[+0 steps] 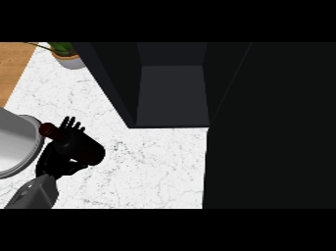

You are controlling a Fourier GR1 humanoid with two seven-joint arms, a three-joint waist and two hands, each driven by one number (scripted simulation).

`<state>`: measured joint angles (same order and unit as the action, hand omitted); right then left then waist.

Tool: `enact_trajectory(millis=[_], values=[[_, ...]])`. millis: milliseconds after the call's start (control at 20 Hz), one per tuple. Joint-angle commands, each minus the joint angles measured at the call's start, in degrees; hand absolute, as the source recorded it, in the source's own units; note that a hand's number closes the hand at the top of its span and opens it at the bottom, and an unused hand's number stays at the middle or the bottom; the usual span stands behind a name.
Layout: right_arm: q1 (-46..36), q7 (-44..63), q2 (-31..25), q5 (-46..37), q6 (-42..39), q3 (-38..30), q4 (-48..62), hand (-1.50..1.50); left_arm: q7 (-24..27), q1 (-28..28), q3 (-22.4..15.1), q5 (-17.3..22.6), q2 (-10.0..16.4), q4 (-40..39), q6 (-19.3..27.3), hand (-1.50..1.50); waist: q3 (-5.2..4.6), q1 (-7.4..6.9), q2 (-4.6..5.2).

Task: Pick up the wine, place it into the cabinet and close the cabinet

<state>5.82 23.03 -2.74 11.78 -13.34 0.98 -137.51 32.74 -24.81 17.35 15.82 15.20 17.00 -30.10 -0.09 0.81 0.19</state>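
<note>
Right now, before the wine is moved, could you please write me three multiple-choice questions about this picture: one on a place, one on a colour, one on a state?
1. Where does the potted plant stand?
A) left of the cabinet
B) inside the cabinet
C) right of the cabinet

2. What colour is the visible top of the wine?
A) green
B) yellow
C) dark red

3. How is the cabinet?
A) shut
B) open, no wine inside
C) open, wine inside

Answers:
1 A: the plant shows at the far left, outside the cabinet.
2 C: the top shows dark red next to the left hand.
3 B: the door stands aside and the inside shows bare.
</note>
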Motion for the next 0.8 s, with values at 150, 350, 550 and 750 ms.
enact_trajectory(millis=[150, 350, 550, 750], values=[[-3.1, -1.4, 0.0, -1.2, -0.1, -0.6, 2.6, -1.5, 2.1, -2.4, 1.5, 1.2, 0.7, -4.5, -4.0, -1.5, -0.02, 0.02, 0.12], [-6.6, 5.6, -0.7, -0.2, 3.1, -1.0, -0.1, -1.5, 3.7, -2.3, 0.9, 0.3, -1.0, -5.6, -3.7, -1.5, -0.06, 0.12, 0.16], [-4.1, 2.4, -0.6, 0.7, 1.1, -1.4, 0.1, -1.5, 4.9, -2.1, 0.5, -0.3, -1.4, -5.8, -4.5, 1.5, -0.06, 0.27, 0.19], [-4.7, -0.6, -2.0, 1.3, -0.7, -4.6, 3.2, -1.5, 6.4, 1.1, -0.8, -1.7, -0.8, -6.3, -7.4, 1.5, -0.05, 0.12, 0.22]])
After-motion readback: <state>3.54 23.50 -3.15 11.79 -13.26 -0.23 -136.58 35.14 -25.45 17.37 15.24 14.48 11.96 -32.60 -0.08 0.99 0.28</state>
